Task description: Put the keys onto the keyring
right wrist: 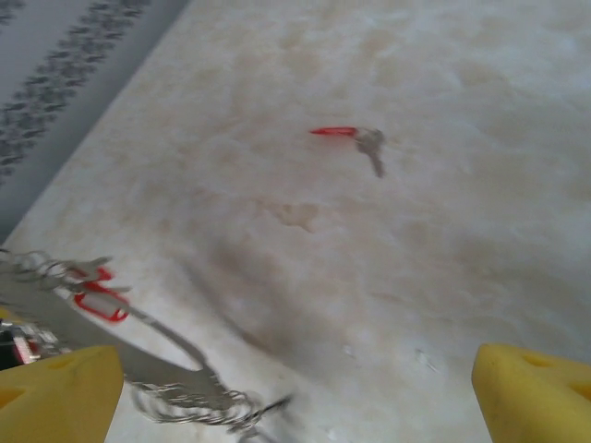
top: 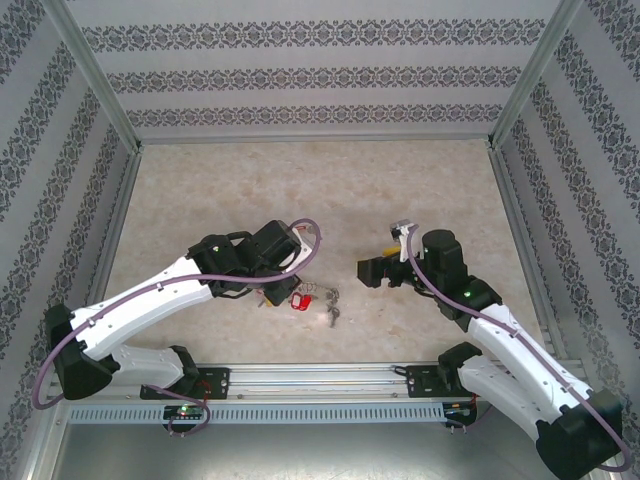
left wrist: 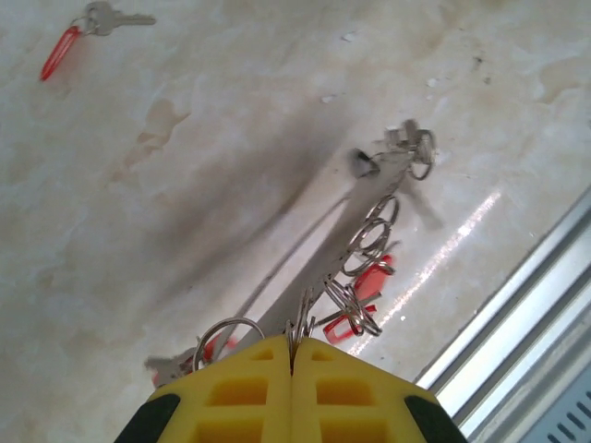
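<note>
The table (top: 300, 190) is a pale beige, marbled surface with a faint brownish stain (left wrist: 157, 120) on it. One loose red-tagged key (left wrist: 88, 29) lies flat on the bare top, at the upper left of the left wrist view, well apart from everything else. A metal rail (left wrist: 526, 295) runs along the table's edge at the lower right. The keyring (left wrist: 369, 235) is held up over the surface and casts a long shadow there. Whether its far end rests on the table cannot be told.
</note>
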